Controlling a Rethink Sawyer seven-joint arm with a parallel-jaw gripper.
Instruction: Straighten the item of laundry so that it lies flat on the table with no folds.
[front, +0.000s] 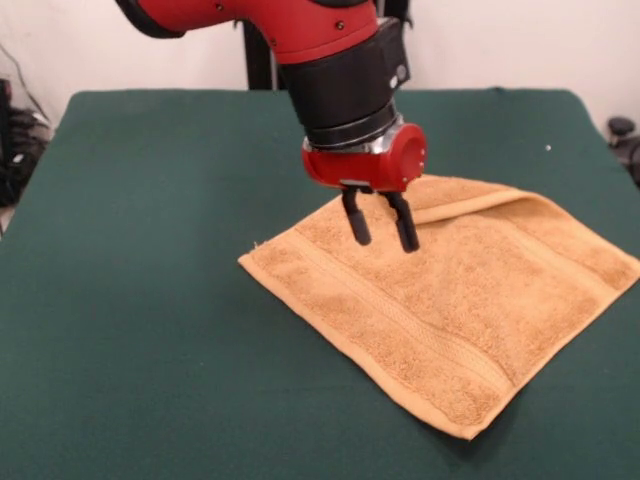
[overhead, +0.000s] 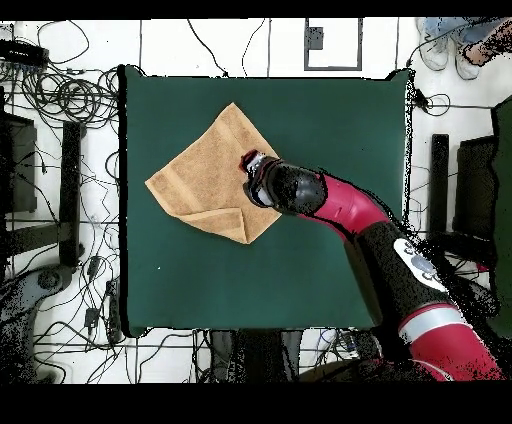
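The tan-orange towel (front: 450, 300) lies spread on the green table (front: 150, 250), right of the middle, turned like a diamond. A narrow strip along its far edge (front: 470, 205) is folded over onto it. My gripper (front: 386, 243) is open and empty, fingers pointing down, over the towel's far-left part near that fold. I cannot tell if the tips touch the cloth. In the overhead view the towel (overhead: 205, 175) lies at the table's (overhead: 330, 130) upper left, its folded strip (overhead: 225, 222) towards the robot. There the gripper (overhead: 250, 165) is at the towel's right corner.
The towel's near corner (front: 465, 432) lies close to the table's front edge. Cables (overhead: 70, 100) cover the floor round the table. A person's feet (overhead: 445, 50) show at the overhead view's top right. Dark gear (front: 625, 135) stands off the table's right side.
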